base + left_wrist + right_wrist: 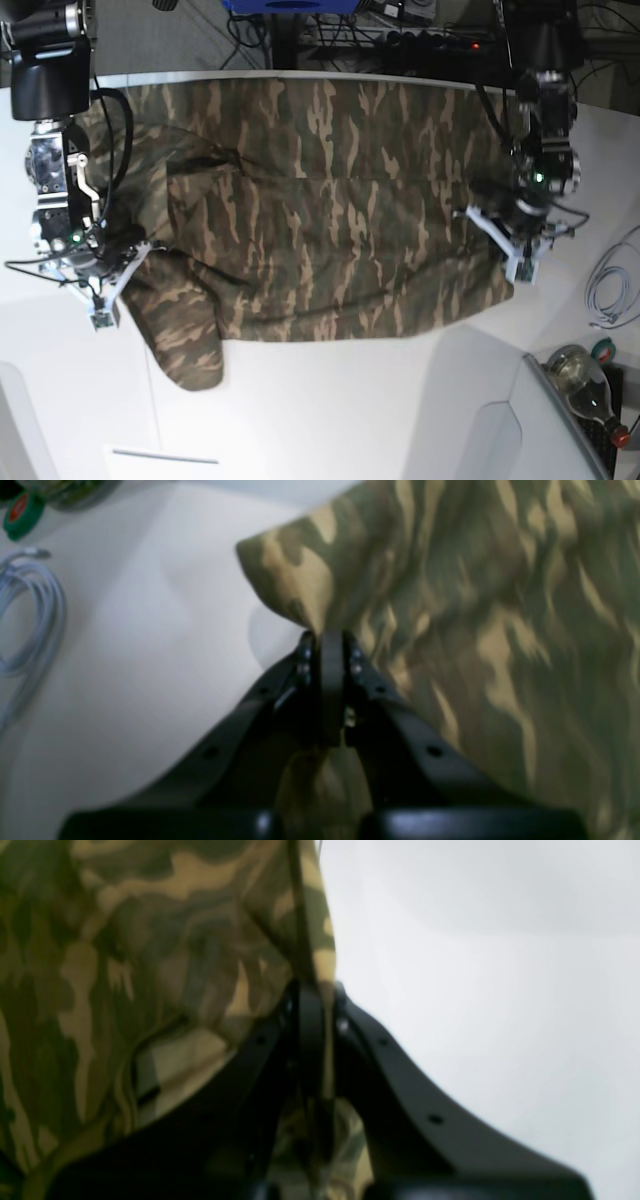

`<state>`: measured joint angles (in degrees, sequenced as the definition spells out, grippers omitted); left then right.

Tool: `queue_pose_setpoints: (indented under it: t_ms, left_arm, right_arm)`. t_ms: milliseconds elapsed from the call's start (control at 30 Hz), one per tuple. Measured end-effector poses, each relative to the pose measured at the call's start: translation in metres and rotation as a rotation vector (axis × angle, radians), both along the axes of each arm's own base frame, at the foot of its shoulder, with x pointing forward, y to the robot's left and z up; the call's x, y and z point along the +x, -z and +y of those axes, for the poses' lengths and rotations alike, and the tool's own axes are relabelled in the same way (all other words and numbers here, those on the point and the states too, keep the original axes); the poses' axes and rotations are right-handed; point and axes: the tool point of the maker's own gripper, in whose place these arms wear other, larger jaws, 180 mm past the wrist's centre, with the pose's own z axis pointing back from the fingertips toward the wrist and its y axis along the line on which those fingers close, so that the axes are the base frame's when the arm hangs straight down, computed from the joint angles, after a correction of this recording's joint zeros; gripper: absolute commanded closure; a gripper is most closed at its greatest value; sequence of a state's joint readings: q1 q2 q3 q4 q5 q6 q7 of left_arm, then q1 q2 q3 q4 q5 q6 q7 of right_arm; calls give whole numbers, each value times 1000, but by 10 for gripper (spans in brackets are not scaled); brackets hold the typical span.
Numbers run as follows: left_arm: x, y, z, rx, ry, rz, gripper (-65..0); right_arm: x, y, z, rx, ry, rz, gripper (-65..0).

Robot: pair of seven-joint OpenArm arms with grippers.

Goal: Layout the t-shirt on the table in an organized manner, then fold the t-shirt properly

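Your left gripper [327,645] has its jaws pinched tight on an edge of the t-shirt [450,630], with a corner of cloth bunched just above the tips. Your right gripper [312,1000] is likewise clamped on the shirt's opposite edge, fabric trapped between its jaws. With both ends held, I'd judge the step in hand to be spreading the shirt flat: draw the two grips apart evenly, keep them at the same height, and pull only until the slack goes, so nothing slips out. Watch the side near the right gripper, where a sleeve trails toward the front edge of the table [330,420].

In the base view, the shirt lies across the white table between the arms, camouflage in green, brown and tan, mostly spread but with long creases through the middle.
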<state>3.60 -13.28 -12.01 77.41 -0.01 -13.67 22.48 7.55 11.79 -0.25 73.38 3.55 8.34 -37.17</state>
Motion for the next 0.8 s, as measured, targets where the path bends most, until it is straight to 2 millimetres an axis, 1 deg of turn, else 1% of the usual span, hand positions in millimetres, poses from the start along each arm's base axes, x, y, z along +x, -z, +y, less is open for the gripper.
queue_pose_setpoints:
  t_ms: [33,100,200,233,267,333,400,433,567,733,800]
  left_arm:
    - [-11,1,-1,12,10,9,0]
    - [-26,-4,-2,64,41,14,0]
    - [-32,-23,-6,154,92,-27,0]
    - [-34,-27,-11,166,109,-39,0]
    - [-39,-25,-17,192,138,-30,0]
    - [-55,-12,-29,195,175,19,0]
    - [-70,1,-37,210,218,70,0]
    - [-75,5,-37,221,227,87,0]
    - [-86,13,-34,231,225,115,0]
    - [-105,36,-25,225,208,193,0]
    - [-109,40,-21,225,205,209,0]
  right_arm:
    - [0,0,0,4,1,2,0]
    - [-2,2,0,2,3,16,0]
    - [-4,3,2,2,4,29,0]
    - [-4,4,5,8,3,29,0]
    - [-4,4,9,14,2,28,0]
    - [-4,5,14,30,0,28,0]
    - [-4,5,16,32,0,27,0]
    - [-4,5,15,32,0,28,0]
    - [-4,5,17,35,0,31,0]
    - [-4,6,19,39,-1,31,0]
    - [-4,6,20,41,-1,31,0]
